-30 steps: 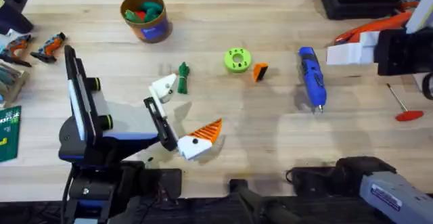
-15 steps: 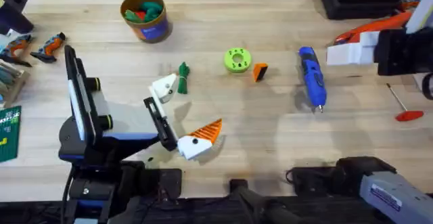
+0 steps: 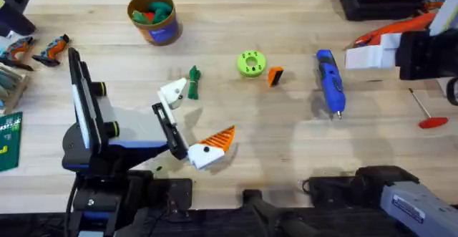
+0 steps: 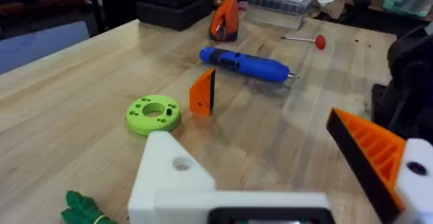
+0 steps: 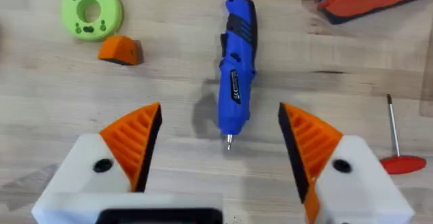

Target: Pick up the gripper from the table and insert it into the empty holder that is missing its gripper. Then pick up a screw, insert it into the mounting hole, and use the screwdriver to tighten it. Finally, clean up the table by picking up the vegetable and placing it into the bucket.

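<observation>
The overhead view looks down and forward across the table; the left wrist view looks low past the screwdriver [image 4: 245,64], the right wrist view looks nearly straight down on it [image 5: 236,74], all sharing it [image 3: 330,81]

Nothing is changing between the earlier overhead pictures and now. The left gripper [image 3: 195,122] is keeping its place with fingers spread just beside the vegetable [image 3: 194,81], no closer to it than before. The right gripper [image 5: 220,146] is staying wide open over the screwdriver [image 3: 330,81], and nothing on the table [image 3: 286,133] is shifting.
</observation>
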`<action>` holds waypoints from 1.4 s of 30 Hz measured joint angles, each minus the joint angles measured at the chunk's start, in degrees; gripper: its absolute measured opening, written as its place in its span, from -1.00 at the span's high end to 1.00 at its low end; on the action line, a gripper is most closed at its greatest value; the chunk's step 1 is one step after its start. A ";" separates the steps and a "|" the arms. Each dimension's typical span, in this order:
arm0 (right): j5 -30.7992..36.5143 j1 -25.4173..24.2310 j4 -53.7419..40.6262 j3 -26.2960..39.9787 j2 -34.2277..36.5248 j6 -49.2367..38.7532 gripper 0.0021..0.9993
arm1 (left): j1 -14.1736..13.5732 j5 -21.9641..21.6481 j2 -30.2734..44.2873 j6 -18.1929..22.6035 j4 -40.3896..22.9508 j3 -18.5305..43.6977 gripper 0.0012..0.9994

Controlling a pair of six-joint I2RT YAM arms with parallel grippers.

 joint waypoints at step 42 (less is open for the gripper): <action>1.18 10.19 -5.17 12.02 8.12 4.91 -0.98 | 0.00 0.00 -0.01 0.00 0.00 0.00 -0.97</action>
